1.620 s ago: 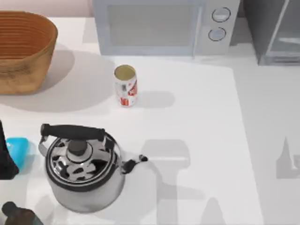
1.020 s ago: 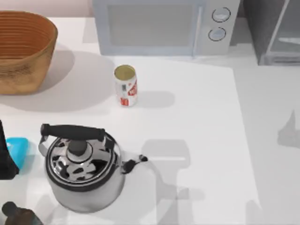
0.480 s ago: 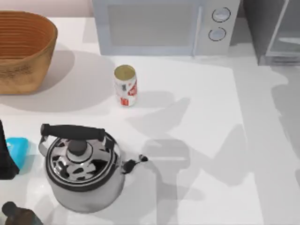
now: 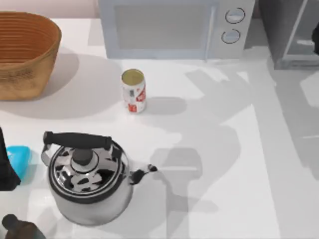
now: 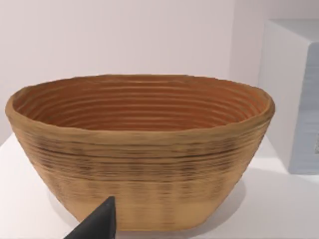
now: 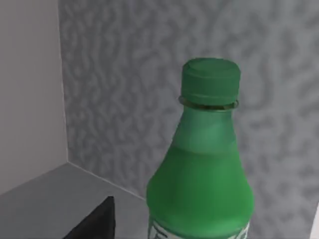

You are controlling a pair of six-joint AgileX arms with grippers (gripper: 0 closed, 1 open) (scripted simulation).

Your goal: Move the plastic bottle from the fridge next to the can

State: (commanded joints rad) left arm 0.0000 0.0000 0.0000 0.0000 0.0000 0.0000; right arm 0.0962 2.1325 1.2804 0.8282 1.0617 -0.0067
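Observation:
The plastic bottle (image 6: 202, 174), green with a green screw cap, stands upright inside the fridge against its mottled grey back wall. It is close in front of my right gripper (image 6: 97, 221). In the top view the fridge (image 4: 294, 35) is at the back right, and a dark bit of my right arm (image 4: 316, 46) shows at its front. The can (image 4: 133, 91), white with red markings, stands upright in front of the microwave. My left arm (image 4: 5, 167) is parked at the table's left edge, and its gripper (image 5: 99, 224) faces the basket.
A wicker basket (image 4: 25, 52) stands at the back left and a light grey microwave (image 4: 174, 27) at the back centre. A steel kettle (image 4: 87, 177) sits front left, with a blue object (image 4: 21, 158) and a dark brown bottle (image 4: 15, 228) beside it.
The right arm's shadow has swept from the table's front right up toward the fridge. A dark part of that arm now shows by the fridge. The can and kettle have not moved.

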